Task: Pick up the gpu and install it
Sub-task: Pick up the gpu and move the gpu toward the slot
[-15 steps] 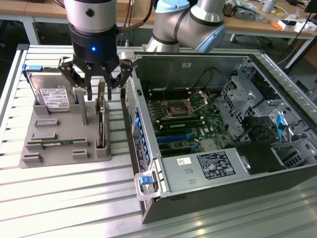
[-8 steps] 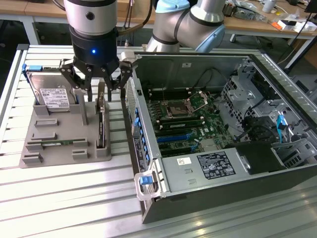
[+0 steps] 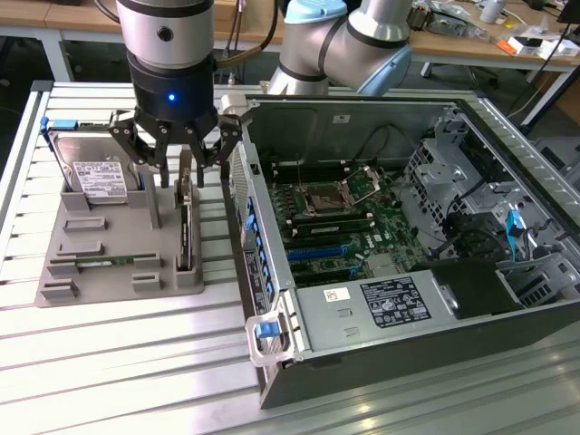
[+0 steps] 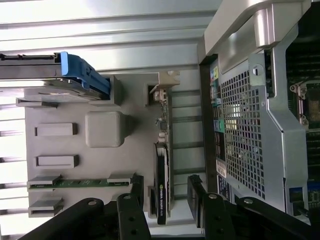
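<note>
From the exterior view, my claw (image 3: pixel 184 179) hangs over the grey plastic holder tray (image 3: pixel 118 228). Its fingers are apart, astride the thin green-and-black gpu (image 3: pixel 186 231), which stands on edge in its slot. The silver white-labelled hard drive (image 3: pixel 95 177) sits at nine o'clock. The open dark metal computer case (image 3: pixel 381 362) crowds in at three.

In the wrist view, my fingers (image 4: pixel 136 190) flank the gpu (image 4: pixel 162 172) without touching it. The case's perforated wall (image 4: pixel 240 140) is just beside them.

1. Grey holder tray (image 3: pixel 113 237) on the slatted metal surface (image 3: pixel 118 362), directly below the hand (image 3: pixel 184 177).
2. Silver hard drive (image 3: pixel 95 177), white label, propped in the tray just beside the hand, on the exterior view's left.
3. Long green memory stick (image 3: pixel 104 262), on edge in a tray slot, below the hand.
4. Open computer case (image 3: pixel 408 358), close on the hand's other side, with a green motherboard (image 3: pixel 362 227) inside.
</note>
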Motion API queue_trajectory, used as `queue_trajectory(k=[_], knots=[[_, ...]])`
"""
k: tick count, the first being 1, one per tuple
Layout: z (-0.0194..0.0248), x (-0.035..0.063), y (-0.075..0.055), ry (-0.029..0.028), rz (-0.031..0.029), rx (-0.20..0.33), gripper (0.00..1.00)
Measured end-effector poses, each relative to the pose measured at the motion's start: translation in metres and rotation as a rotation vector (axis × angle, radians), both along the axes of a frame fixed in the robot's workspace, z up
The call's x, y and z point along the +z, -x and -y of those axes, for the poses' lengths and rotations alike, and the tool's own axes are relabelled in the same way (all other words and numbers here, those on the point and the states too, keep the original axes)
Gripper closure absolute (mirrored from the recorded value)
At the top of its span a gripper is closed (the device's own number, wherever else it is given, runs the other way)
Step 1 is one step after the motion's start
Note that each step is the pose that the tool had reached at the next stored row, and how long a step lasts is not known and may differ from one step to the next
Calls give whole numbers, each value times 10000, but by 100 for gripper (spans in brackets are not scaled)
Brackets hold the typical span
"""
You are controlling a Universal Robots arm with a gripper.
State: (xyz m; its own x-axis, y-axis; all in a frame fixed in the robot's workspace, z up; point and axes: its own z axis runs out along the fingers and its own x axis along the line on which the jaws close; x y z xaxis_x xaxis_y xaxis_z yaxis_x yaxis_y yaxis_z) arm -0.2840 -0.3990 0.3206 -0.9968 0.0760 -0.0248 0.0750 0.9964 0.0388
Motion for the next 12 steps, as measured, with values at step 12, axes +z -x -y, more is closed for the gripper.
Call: queue_trajectory(k=[12], knots=[[0,-66,9,-1,1,-1,52]])
